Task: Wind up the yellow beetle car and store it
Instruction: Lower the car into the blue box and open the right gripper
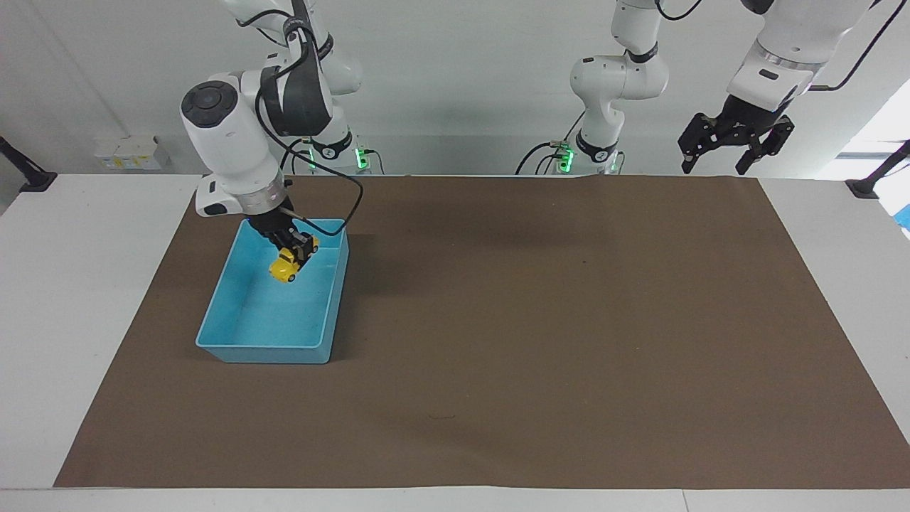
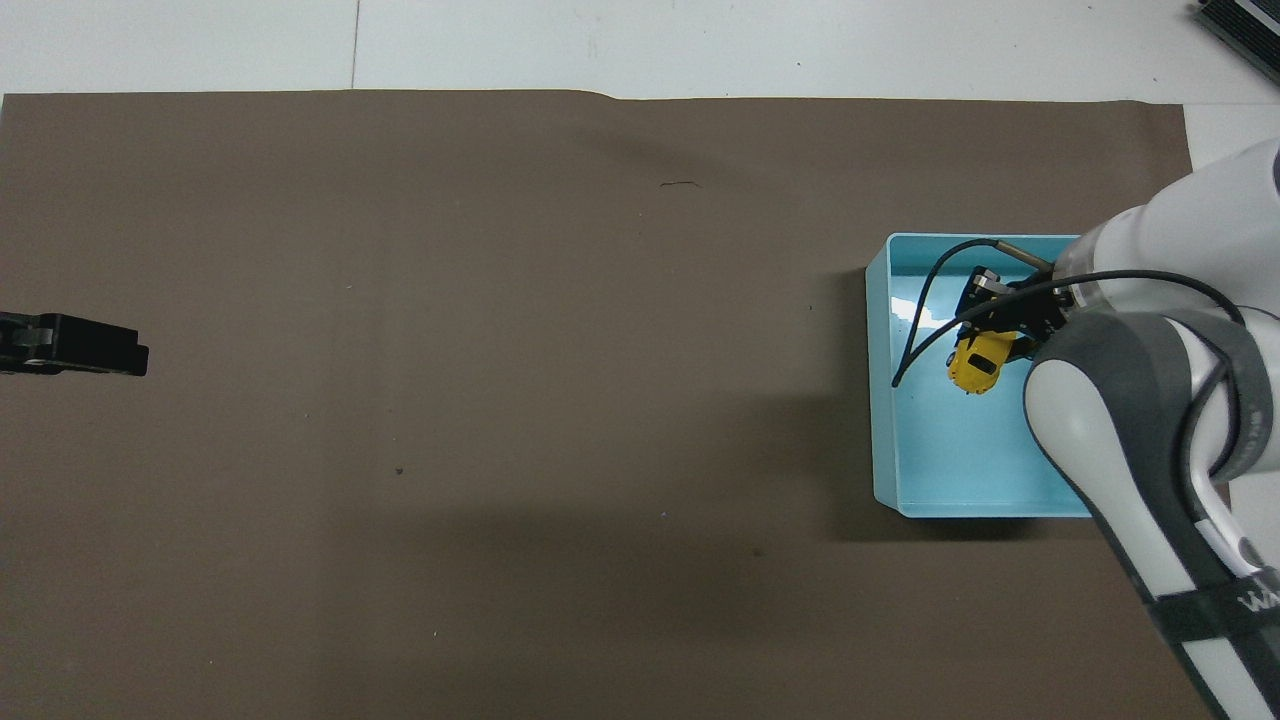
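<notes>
Facing view: right gripper (image 1: 293, 250) clamped on yellow beetle car (image 1: 286, 264), nose tilted down, over blue bin (image 1: 264, 348) — left gripper (image 1: 732, 146) waiting, raised, fingers spread. Overhead view: yellow beetle car (image 2: 976, 364) between right gripper (image 2: 990, 338) fingers, above blue bin (image 2: 884, 400) interior.

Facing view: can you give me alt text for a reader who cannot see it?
The right end effector holds the yellow beetle car tilted nose-down over the inside of the blue bin on a brown mat. The left end effector waits, raised, at its own end of the table.

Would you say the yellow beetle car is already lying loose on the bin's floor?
No, the right gripper is shut on the yellow beetle car, holding it tilted over the blue bin.
</notes>
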Tool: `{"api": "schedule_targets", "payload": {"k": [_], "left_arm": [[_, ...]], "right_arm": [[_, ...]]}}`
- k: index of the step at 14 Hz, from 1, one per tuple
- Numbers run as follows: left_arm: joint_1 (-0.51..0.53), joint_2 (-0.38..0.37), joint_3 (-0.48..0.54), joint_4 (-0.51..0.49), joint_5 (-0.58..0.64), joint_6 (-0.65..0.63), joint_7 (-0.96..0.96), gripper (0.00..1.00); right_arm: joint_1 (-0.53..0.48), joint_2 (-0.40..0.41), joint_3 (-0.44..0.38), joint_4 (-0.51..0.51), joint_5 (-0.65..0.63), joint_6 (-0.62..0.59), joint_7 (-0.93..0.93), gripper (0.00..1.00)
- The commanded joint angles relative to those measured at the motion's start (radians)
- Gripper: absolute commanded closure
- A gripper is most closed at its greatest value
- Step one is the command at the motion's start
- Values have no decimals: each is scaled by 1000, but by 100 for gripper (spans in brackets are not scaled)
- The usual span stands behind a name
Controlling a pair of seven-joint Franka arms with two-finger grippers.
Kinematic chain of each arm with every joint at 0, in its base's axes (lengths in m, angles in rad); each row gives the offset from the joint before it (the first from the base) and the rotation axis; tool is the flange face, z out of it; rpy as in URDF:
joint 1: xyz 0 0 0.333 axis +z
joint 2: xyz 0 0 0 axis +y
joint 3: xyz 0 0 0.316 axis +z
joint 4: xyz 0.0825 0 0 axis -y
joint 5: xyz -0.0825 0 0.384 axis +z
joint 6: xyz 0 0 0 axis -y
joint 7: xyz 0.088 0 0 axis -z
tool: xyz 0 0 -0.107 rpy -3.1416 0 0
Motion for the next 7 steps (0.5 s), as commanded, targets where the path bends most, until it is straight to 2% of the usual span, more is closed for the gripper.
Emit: {"api": "schedule_targets", "payload": {"k": [1, 3, 7], "left_arm": [[17, -7, -11, -1, 8, -13, 14, 0], [17, -7, -11, -1, 8, -13, 14, 0], [17, -7, -11, -1, 8, -13, 14, 0]], "right_arm": [[-35, -78, 7, -124, 29, 70, -156, 100], [-53, -106, 6, -200, 29, 139, -225, 100], [-86, -104, 7, -282, 29, 227, -328, 100]]}}
